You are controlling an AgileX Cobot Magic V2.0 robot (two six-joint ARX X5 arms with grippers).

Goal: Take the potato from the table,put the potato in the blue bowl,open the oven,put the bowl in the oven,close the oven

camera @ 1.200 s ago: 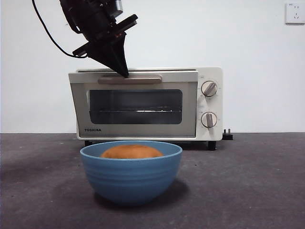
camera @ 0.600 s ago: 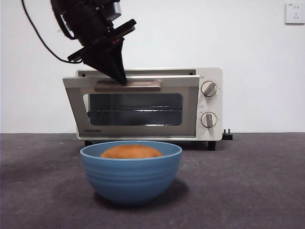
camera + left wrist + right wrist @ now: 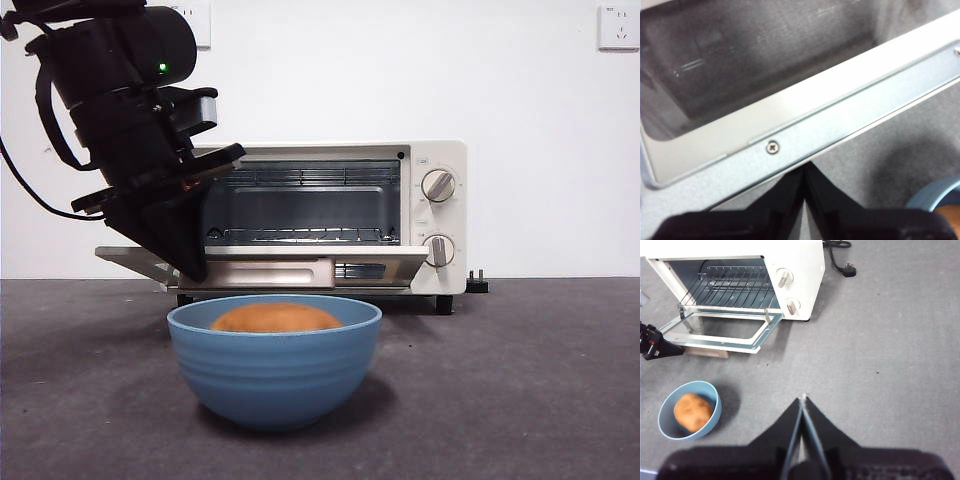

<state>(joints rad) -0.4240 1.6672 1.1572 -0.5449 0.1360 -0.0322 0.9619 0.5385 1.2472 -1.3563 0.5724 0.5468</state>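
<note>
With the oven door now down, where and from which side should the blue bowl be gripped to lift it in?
Probably by the rim of the blue bowl, coming from above with one jaw inside and one outside. The outside wall is round and wide, and the potato fills the middle, leaving free rim around it. The right gripper, shut, hangs over bare table beside it.

A plain white wall [image 3: 540, 150] fills the background, evenly lit; a white wall socket [image 3: 619, 27] sits high at the right corner; another socket plate [image 3: 196, 22] shows near the top left
</note>
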